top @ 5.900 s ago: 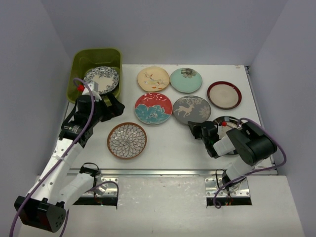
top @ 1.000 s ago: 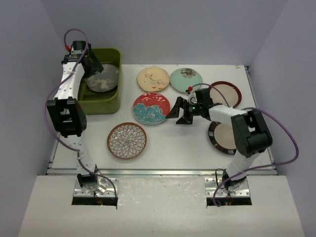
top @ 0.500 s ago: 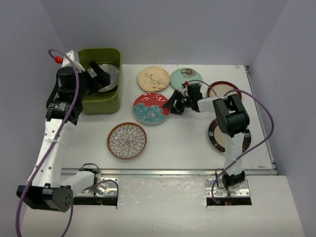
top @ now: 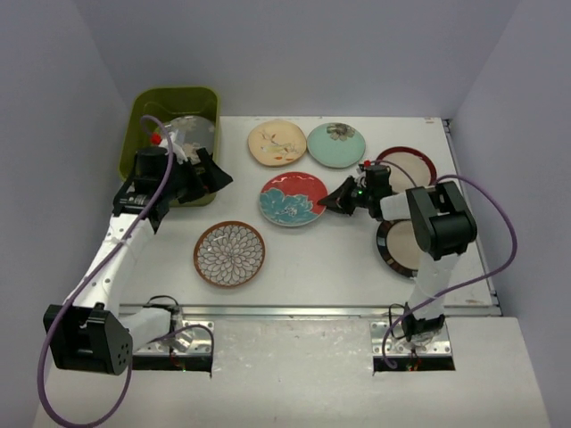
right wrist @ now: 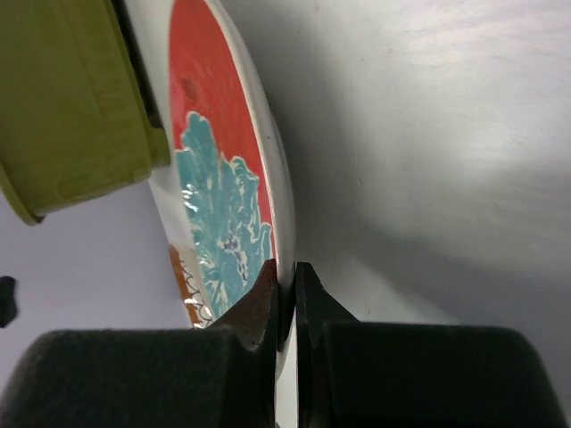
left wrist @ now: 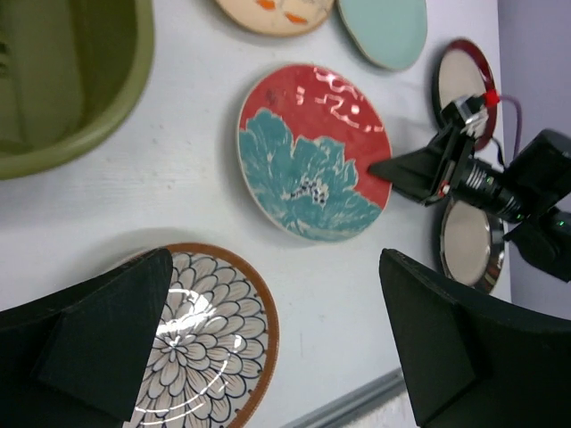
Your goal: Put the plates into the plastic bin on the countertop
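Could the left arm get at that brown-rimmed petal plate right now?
Probably yes. The left gripper is open and empty close by, and the brown-rimmed plate lies alone on bare table. The right gripper, pinching the red plate, is off to the side.

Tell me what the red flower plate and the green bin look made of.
Red plate with teal flower: likely glazed ceramic, glossy; white glints on the red, though melamine is possible. Plastic bin: moulded plastic, olive, dull sheen, rounded corners.
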You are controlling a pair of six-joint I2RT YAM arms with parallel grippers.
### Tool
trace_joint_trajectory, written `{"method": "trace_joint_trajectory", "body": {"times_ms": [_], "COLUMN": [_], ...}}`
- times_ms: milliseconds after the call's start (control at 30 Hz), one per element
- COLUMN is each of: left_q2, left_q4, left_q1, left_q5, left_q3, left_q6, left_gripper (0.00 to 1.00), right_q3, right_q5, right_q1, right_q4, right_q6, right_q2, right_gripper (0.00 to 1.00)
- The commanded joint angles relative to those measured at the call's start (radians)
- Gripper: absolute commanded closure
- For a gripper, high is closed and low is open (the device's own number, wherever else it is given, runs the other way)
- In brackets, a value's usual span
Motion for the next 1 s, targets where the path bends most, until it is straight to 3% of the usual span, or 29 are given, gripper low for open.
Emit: {"method": "trace_joint_trajectory", "body": {"times_ms": [0, 200, 367, 533, 667, 700, 733, 800, 867, 967], "left_q2": [0.05, 0.141, 0.209, 0.251, 0.259, 0.264, 0.266, 0.267, 0.27, 0.259], "left_q4": [0.161, 0.237, 0.213, 0.123, 0.091, 0.105, 0.141, 0.225, 0.306, 0.358], "left_q1": [-0.057, -0.204, -0.219, -0.226, -0.23, -0.23, -0.23, -0.234, -0.243, -0.251], "left_q5": [0.169, 0.132, 0.069, -0.009, -0.01, 0.033, 0.108, 0.237, 0.325, 0.339], "left_q3": [-0.051, -0.006, 0.042, 0.092, 0.108, 0.109, 0.105, 0.088, 0.08, 0.091], "left_q6": [-0.023, -0.035, -0.045, -0.01, 0.018, 0.016, 0.007, -0.027, -0.073, -0.123], "left_gripper": [0.0, 0.0, 0.0, 0.02, 0.06, 0.11, 0.25, 0.72, 0.99, 1.0], "right_q3": [-0.017, 0.07, 0.038, 0.047, 0.025, 0.016, 0.01, 0.001, -0.002, -0.005], "right_q5": [-0.046, -0.249, -0.422, -0.477, -0.547, -0.568, -0.579, -0.597, -0.604, -0.609], "right_q1": [-0.047, -0.034, -0.037, -0.037, -0.034, -0.032, -0.03, -0.025, -0.025, -0.026], "right_q4": [0.068, -0.199, -0.161, -0.118, 0.069, 0.128, 0.17, 0.251, 0.312, 0.366], "right_q6": [0.048, -0.181, -0.205, -0.162, -0.058, -0.017, 0.015, 0.073, 0.108, 0.158], "right_q2": [-0.186, -0.318, -0.43, -0.473, -0.458, -0.453, -0.446, -0.431, -0.416, -0.398], "right_gripper": [1.0, 1.0, 1.0, 1.0, 1.0, 1.0, 1.0, 1.0, 1.0, 0.96]}}
